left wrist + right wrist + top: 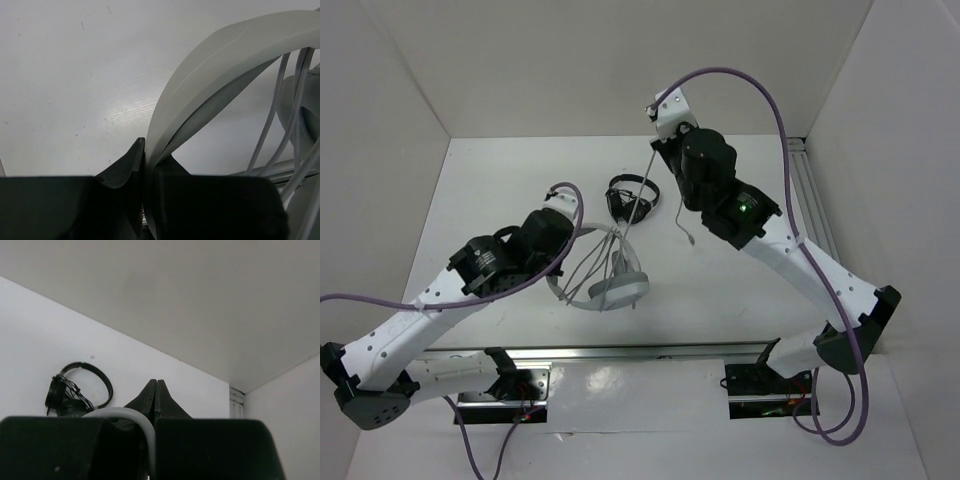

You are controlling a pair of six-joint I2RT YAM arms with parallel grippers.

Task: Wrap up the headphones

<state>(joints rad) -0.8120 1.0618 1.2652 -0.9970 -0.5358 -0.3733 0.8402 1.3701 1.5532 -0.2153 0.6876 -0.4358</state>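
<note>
1. The left gripper [148,153] is clamping narrowly on the wide headband [210,65] of the headphones [617,288], with one finger pressing on each face of the band.
2. The headphones are held in the air above the white counter [500,190] near its middle, just in front of the left arm's wrist, with the headband arching up from the ear cups.
3. Several strands of the thin grey cable [638,200] are running across the open span inside the headband. The left wrist view is showing them as pale lines at its right edge.
4. The right gripper [156,388] is pinching the cable with its fingers fully together, and it is hanging high above the counter towards the back wall.
5. From that gripper, the cable is stretching in a straight slanted line down to the headphones.
6. A pair of smaller black headphones [618,200] is lying on the counter behind the white ones, under the stretched cable.
</note>
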